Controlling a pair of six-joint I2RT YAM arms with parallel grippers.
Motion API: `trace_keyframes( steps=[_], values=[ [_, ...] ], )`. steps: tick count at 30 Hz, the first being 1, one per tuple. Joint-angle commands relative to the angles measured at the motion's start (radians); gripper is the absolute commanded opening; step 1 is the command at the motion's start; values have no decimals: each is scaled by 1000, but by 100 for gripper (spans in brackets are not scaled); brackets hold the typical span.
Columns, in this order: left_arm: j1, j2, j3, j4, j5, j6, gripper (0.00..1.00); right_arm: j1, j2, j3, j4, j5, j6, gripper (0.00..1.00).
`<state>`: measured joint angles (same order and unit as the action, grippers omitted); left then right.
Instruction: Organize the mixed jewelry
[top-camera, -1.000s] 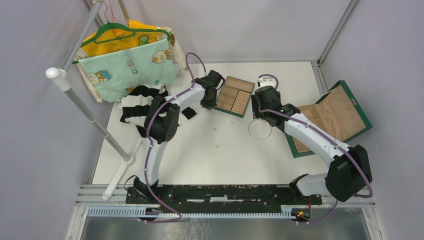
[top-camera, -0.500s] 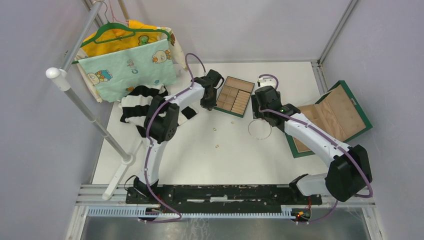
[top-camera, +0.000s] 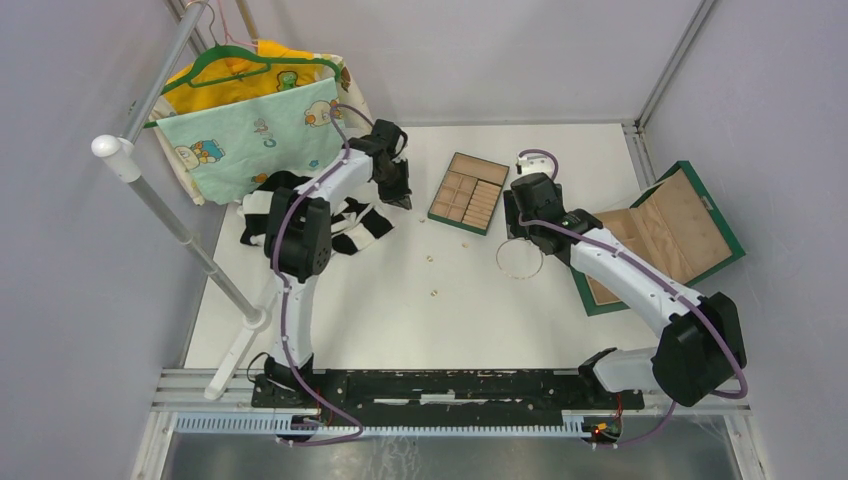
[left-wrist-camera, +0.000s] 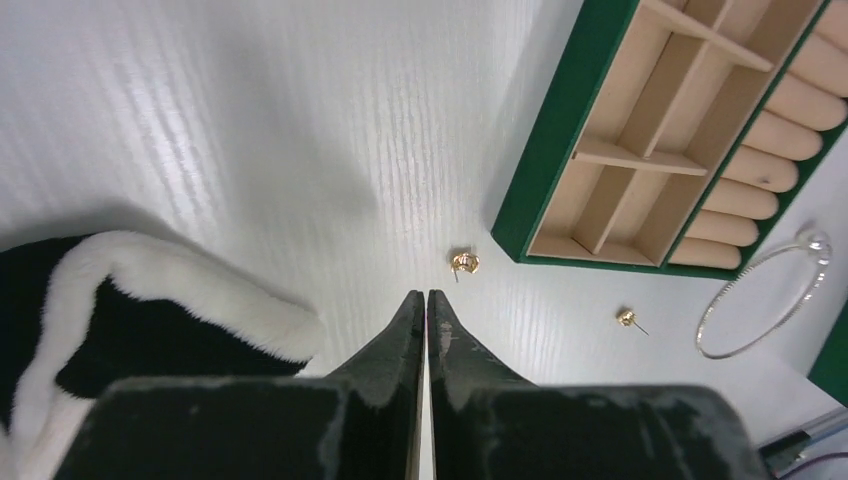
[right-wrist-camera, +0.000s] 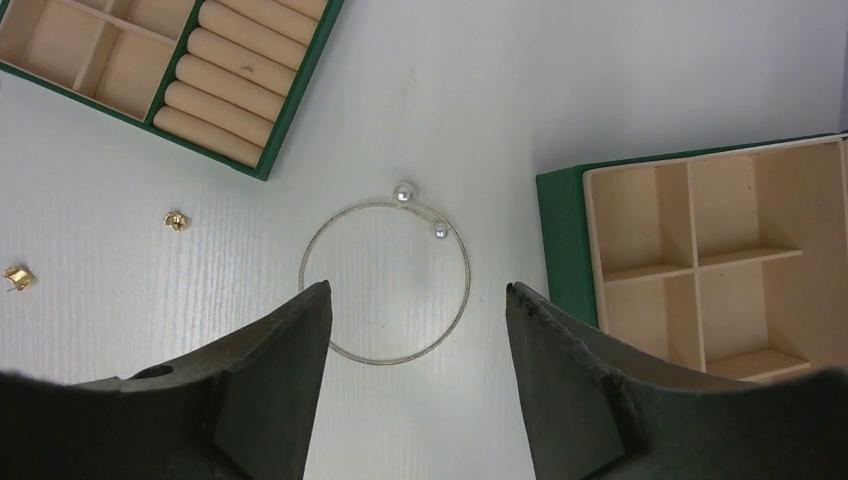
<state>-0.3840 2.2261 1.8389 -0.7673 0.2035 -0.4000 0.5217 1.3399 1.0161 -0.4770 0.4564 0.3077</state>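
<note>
A thin silvery hoop (right-wrist-camera: 385, 361) with two pearl ends lies on the white table, right under my right gripper (right-wrist-camera: 416, 287), whose jaws stand open above it and do not touch it. The hoop (top-camera: 520, 258) sits between the small tray (top-camera: 467, 192) and the big box. Tiny gold pieces (top-camera: 429, 258) lie scattered on the table; one gold earring (left-wrist-camera: 464, 262) is just ahead of my left gripper (left-wrist-camera: 427, 295), another (left-wrist-camera: 627, 318) further right. The left jaws are shut with nothing between them, near the tray's (left-wrist-camera: 680, 130) left corner.
A large open green box (top-camera: 660, 235) with tan compartments lies at the right. A black-and-white striped cloth (top-camera: 300, 215) lies under the left arm. Children's clothes (top-camera: 260, 130) hang on a rack at the back left, its pole (top-camera: 180, 230) slanting down to the table.
The left arm has swung left, away from the tray's edge toward the striped cloth, and its jaws have closed. The right arm and the hoop have not moved.
</note>
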Motion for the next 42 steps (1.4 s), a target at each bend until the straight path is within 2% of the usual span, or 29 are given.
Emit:
trace_keyframes(
  steps=[1, 6, 9, 13, 18, 21, 28, 31, 33, 35, 37, 42],
  values=[
    [7, -113, -8, 6, 76, -4, 10, -2, -34, -9, 32, 29, -4, 70],
    [4, -153, -45, 7, 49, 2, 15, -2, -42, -23, 38, 28, -3, 70],
    [4, -186, -64, 7, 91, 18, 24, -2, -47, -30, 37, 29, -4, 70],
    [16, -227, -65, -10, 302, 84, 48, -4, -59, -34, 38, 33, -1, 70],
    [32, -256, -65, -42, 548, 139, 70, -4, -67, -37, 35, 30, -2, 71],
    [35, -272, -78, -46, 690, 196, 73, -5, -70, -46, 41, 30, -4, 71],
    [35, -271, -70, -81, 722, 263, 76, -9, -70, -45, 46, 31, -19, 71],
    [35, -264, -68, -77, 685, 254, 76, -10, -73, -45, 45, 36, -23, 71],
    [35, -256, -63, -67, 611, 231, 76, -11, -75, -48, 45, 37, -27, 71],
    [32, -250, -62, -51, 489, 188, 76, -11, -79, -52, 46, 36, -27, 72],
    [16, -237, -56, -45, 287, 130, 76, -13, -80, -56, 49, 36, -28, 72],
    [-82, -198, -65, -10, -69, 73, 78, -12, -77, -57, 54, 29, -30, 72]
  ],
)
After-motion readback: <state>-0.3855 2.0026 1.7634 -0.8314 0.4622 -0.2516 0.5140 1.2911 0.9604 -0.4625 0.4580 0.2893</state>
